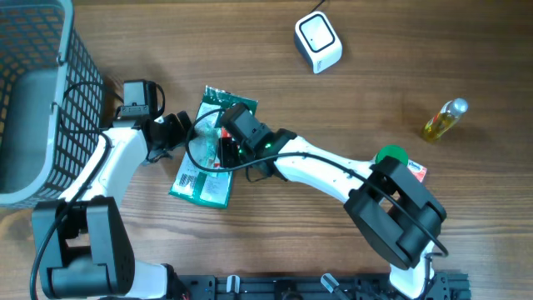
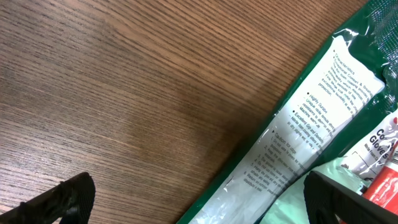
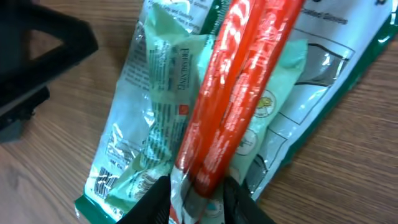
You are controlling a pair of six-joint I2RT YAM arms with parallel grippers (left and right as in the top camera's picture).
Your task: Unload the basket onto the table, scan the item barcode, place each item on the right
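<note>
Pinching the red packet (image 3: 249,62), seemingly: the right claw (image 3: 198,200); overhead obscures it.

Overhead top-down, both wrists close on packet (image 1: 201,185)

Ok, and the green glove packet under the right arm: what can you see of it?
The glove packet is a flat, glossy plastic pouch, green-edged, with white printed panels, pale green contents and a barcode near one end. It lies crinkled on the wooden table. A separate red object lies along its middle, pinched near one end by the right gripper jaws. The open left gripper hovers at its edge.
</note>
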